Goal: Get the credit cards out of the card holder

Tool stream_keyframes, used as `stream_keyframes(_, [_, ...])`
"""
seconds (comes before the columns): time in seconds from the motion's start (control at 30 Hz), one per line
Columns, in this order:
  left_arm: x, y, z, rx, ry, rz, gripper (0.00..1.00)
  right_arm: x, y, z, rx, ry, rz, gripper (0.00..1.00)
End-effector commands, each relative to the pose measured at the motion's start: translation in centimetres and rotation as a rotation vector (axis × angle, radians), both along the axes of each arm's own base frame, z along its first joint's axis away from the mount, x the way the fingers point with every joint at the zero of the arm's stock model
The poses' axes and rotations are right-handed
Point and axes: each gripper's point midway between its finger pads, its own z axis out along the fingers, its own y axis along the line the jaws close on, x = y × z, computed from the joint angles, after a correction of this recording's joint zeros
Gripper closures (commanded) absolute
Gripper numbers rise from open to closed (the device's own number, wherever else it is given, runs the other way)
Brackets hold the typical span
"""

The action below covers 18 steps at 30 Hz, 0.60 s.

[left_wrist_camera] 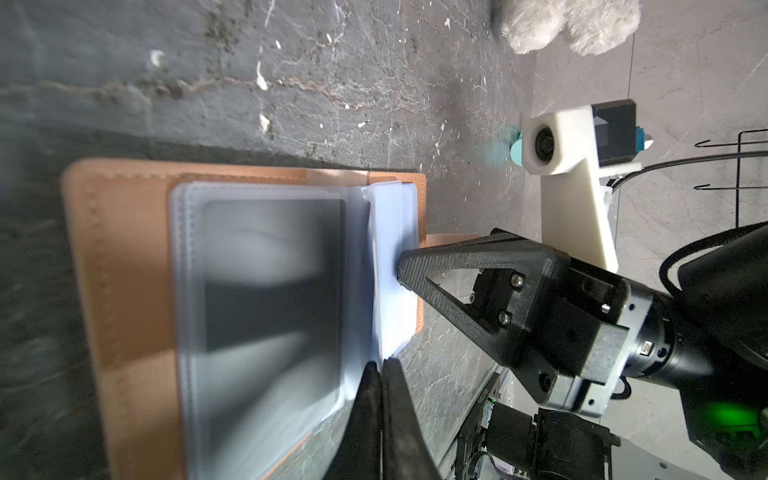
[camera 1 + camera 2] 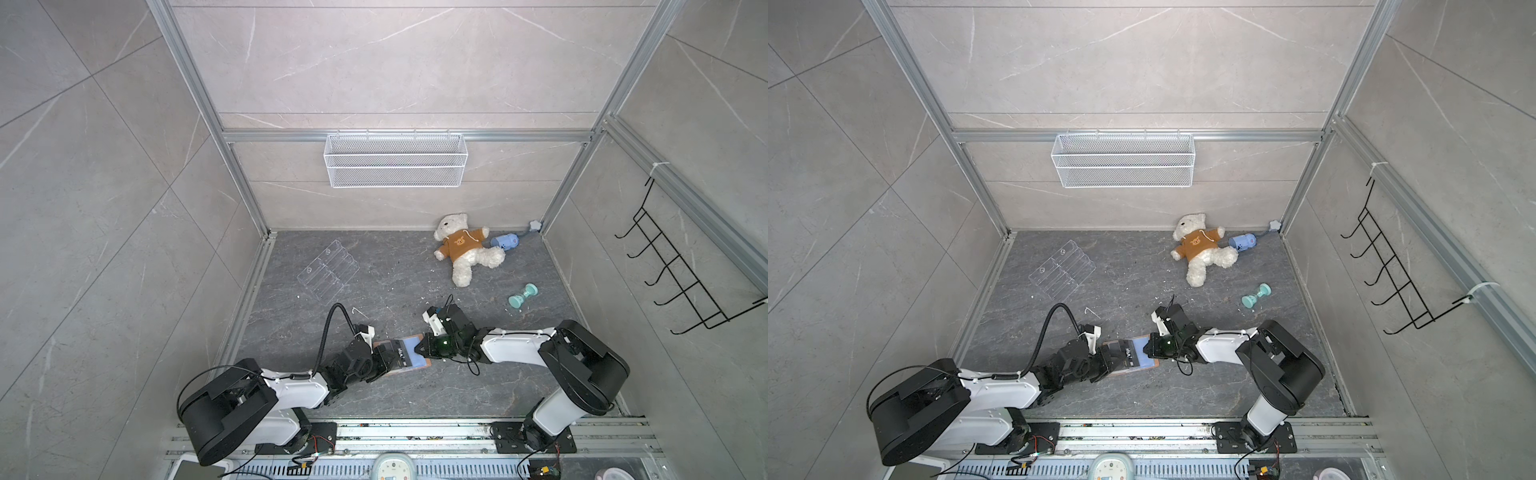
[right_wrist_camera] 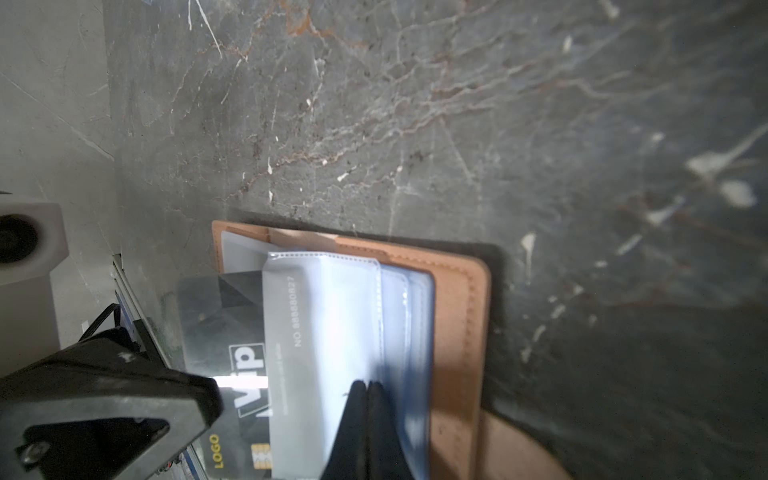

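Both top views are evenly lit and sharp; wrist views blur close up, glare whitening the card holder (image 3: pixel 353 316).

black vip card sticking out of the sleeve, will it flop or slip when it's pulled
The thin black plastic Vip card likely stays stiff: its exposed half lies flat and straight-edged. Its glossy face glares, so a pinch may slip. The pale blue plastic sleeve looks soft and may drag along.
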Motion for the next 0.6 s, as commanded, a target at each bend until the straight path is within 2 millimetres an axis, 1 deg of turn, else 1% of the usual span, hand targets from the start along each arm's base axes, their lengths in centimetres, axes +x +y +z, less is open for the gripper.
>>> stream_keyframes(0.0, [0.0, 0.4, 1.2, 0.023, -0.058, -0.019, 1.0, -0.9, -1.5, -1.3, -0.09, 0.043, -0.009, 0.95])
stream_keyframes(0.1, [-0.3, 0.4, 2.5, 0.047, -0.103, -0.059, 1.0, -0.4, -1.2, 0.7, -0.073, -0.002, 0.007, 0.87])
stream_keyframes(0.17, [-0.4, 0.5, 3.5, 0.077, -0.138, -0.09, 1.0, 0.2, -1.1, 2.3, -0.073, -0.053, 0.016, 0.8])
stream_keyframes(0.27, [-0.8, 0.7, 5.0, 0.112, -0.194, -0.146, 1.0, 1.1, -1.6, 4.7, -0.105, -0.147, 0.039, 0.63])
stream_keyframes(0.33, [-1.1, 0.8, 5.6, 0.147, -0.223, -0.188, 1.0, 1.6, -1.8, 6.5, -0.106, -0.208, 0.068, 0.48])
stream_keyframes(0.37, [-1.3, 0.7, 5.9, 0.158, -0.236, -0.209, 1.0, 1.7, -1.7, 7.3, -0.096, -0.231, 0.088, 0.44])
stream_keyframes(0.43, [-1.6, 0.3, 6.9, 0.18, -0.28, -0.274, 1.0, 1.8, -1.7, 9.2, -0.09, -0.291, 0.149, 0.38])
stream_keyframes(0.57, [-2.1, -0.2, 8.2, 0.252, -0.348, -0.404, 1.0, 2.1, -1.8, 12.9, -0.073, -0.444, 0.276, 0.34])
